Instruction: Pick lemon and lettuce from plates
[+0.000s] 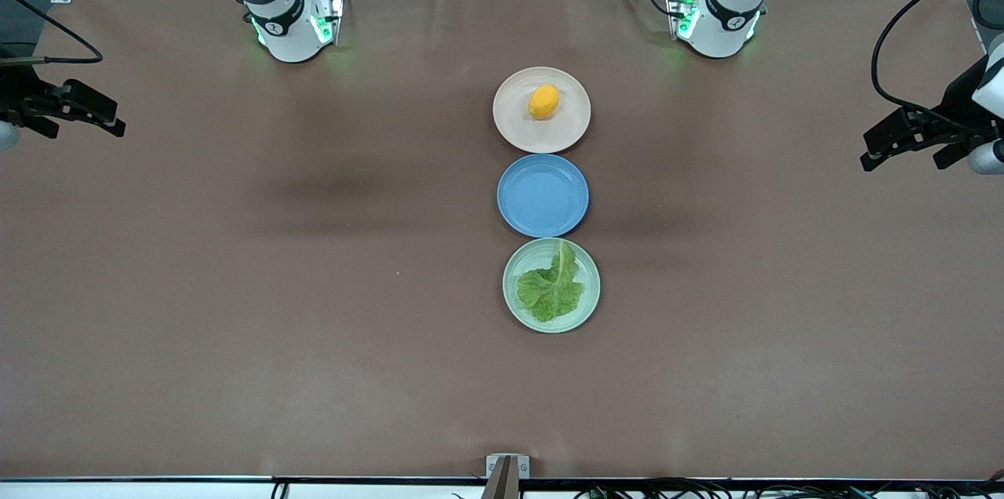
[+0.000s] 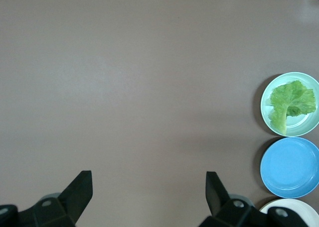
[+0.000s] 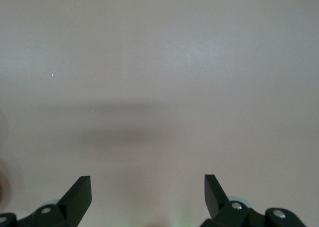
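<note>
The lemon (image 1: 543, 101) lies on the cream plate (image 1: 541, 140), the plate nearest the arms' bases. The lettuce (image 1: 553, 287) lies on the mint green plate (image 1: 588, 264), the plate nearest the front camera. My left gripper (image 1: 871, 150) is open and empty, up over the left arm's end of the table. The left wrist view shows its open gripper (image 2: 148, 192), the lettuce (image 2: 291, 100) on the mint plate (image 2: 304, 126), and a sliver of the cream plate (image 2: 294, 212). My right gripper (image 1: 114, 116) is open and empty over the right arm's end; the right wrist view shows it (image 3: 148, 194) over bare table.
An empty blue plate (image 1: 543, 195) sits between the two task plates and also shows in the left wrist view (image 2: 289, 167). The three plates form a line down the middle of the brown table (image 1: 314, 248). A small bracket (image 1: 507, 468) sits at the table's near edge.
</note>
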`<state>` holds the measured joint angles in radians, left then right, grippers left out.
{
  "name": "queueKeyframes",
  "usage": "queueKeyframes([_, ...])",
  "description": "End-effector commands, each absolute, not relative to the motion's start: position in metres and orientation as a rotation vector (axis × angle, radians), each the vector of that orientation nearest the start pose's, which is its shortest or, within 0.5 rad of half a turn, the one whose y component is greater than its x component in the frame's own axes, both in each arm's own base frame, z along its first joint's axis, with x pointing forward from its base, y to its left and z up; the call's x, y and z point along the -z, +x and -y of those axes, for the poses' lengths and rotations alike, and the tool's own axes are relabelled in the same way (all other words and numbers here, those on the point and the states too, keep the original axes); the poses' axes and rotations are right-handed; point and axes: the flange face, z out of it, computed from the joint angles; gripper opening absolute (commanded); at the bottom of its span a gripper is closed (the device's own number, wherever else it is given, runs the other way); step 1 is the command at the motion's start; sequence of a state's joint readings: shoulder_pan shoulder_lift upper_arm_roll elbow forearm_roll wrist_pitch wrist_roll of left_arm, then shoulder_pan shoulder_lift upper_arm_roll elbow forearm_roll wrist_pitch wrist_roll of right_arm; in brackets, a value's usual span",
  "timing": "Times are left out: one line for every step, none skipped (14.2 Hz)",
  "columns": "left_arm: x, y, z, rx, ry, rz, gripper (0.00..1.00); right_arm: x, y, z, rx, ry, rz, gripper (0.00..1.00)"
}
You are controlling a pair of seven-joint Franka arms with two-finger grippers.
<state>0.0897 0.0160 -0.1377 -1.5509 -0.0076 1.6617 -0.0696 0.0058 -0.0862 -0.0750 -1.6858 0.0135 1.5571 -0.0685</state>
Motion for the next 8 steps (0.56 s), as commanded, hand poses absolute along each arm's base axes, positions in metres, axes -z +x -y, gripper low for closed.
queueKeyframes([-0.639, 0.5677, 0.0266, 0.142, -3.167, 0.021, 1.0, -0.6194, 0.5126, 0.0377, -0.046, -3.119, 0.015, 1.0])
queueKeyframes([-0.6397, 0.5677, 0.0266, 0.144, -3.167, 0.021, 1.0, -0.6223, 0.5112, 0.0375, -0.038, -3.117, 0.015, 1.0])
queueKeyframes([-0.6397, 0.5677, 0.0266, 0.144, -3.167, 0.021, 1.0, -0.624, 0.5098, 0.0374, -0.033, -3.116, 0.013, 1.0])
queueKeyframes([-0.639, 0.5677, 0.0274, 0.142, -3.167, 0.018, 1.0, -0.6247, 0.5099, 0.0366, -0.031, -3.116, 0.018, 1.0])
queueKeyframes([-0.6382, 0.5677, 0.0267, 0.139, -3.169, 0.018, 1.0, -0.6247, 0.5099, 0.0366, -0.031, -3.116, 0.015, 1.0])
queueKeyframes([-0.6364, 0.5684, 0.0268, 0.132, -3.171, 0.018, 1.0, -0.6254, 0.51, 0.0358, -0.029, -3.116, 0.018, 1.0])
queueKeyframes([-0.6339, 0.5699, 0.0274, 0.127, -3.17, 0.023, 1.0, -0.6254, 0.5105, 0.0355, -0.028, -3.113, 0.018, 1.0])
queueKeyframes([-0.6305, 0.5714, 0.0341, 0.117, -3.172, 0.019, 1.0, -0.6268, 0.5115, 0.034, -0.014, -3.114, 0.022, 1.0])
